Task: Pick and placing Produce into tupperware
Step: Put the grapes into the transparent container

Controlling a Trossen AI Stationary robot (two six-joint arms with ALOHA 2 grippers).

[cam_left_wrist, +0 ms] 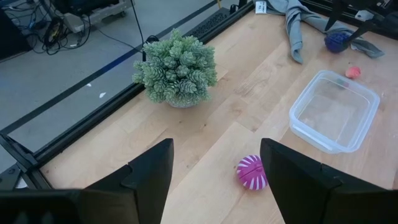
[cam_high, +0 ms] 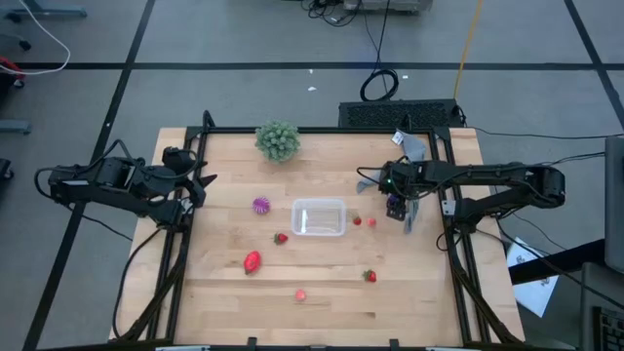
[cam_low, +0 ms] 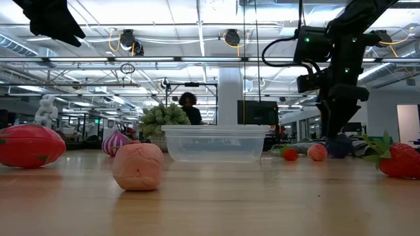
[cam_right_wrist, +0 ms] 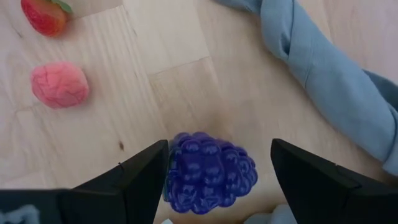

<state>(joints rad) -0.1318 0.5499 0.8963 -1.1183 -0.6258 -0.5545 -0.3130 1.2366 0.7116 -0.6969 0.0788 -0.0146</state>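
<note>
Right end effector (cam_right_wrist: 217, 171) hanging over a purple grape cluster (cam_right_wrist: 210, 172) on a wooden table (cam_high: 322, 283)

Its fingers are standing spread on either side of the grapes, beside a grey cloth (cam_right_wrist: 323, 81). The clear tupperware (cam_high: 319, 216) is sitting mid-table, holding nothing. Strawberries, a pink fruit (cam_right_wrist: 60, 84) and a spiky magenta ball (cam_left_wrist: 252, 172) are lying scattered around it. The left end effector (cam_left_wrist: 214, 177) is waiting, fingers apart, at the table's left edge

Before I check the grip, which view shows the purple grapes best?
The right wrist view: the grapes sit low in it, between the open right pincer. Low view shows a dark lump; left wrist, a far blob; high view hides most of them.
</note>
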